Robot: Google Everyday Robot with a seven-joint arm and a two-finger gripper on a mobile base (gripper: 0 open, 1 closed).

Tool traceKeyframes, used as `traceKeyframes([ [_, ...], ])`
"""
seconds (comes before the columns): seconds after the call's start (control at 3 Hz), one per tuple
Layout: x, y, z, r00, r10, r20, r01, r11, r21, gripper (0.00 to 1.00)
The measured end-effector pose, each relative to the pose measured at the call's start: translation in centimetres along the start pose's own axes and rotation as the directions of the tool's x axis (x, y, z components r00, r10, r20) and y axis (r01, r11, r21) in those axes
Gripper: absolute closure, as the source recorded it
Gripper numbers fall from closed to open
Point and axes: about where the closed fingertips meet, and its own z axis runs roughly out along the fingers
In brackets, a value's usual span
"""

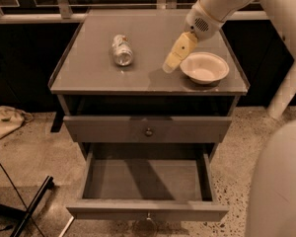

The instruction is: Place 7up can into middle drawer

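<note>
The 7up can [121,50] lies on its side on the grey cabinet top [89,73], left of centre, its silvery end facing me. The middle drawer [147,211] is pulled out and its inside is bare; its knob shows at the bottom edge. My gripper [170,65] hangs over the cabinet top between the can and the cream bowl [204,67], just left of the bowl and about a hand's width right of the can. It holds nothing.
The upper drawer [148,129] with its round knob is shut. A railing runs behind the cabinet. A white post [284,95] stands at the right. Cloth [7,118] and a black stand leg [32,201] lie on the speckled floor at the left.
</note>
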Motion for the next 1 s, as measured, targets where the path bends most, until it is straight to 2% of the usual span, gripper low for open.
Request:
traceKeyframes([
  [0.33,-3.8,-1.6,5.4,0.999,0.025,0.048,-0.021,0.9967,-0.078,0.00],
  [0.67,-6.4,-3.7,8.9,0.995,0.039,0.094,-0.031,0.9956,-0.088,0.00],
  [1.0,-9.9,-6.2,11.1,0.989,0.042,0.144,-0.037,0.9986,-0.038,0.00],
])
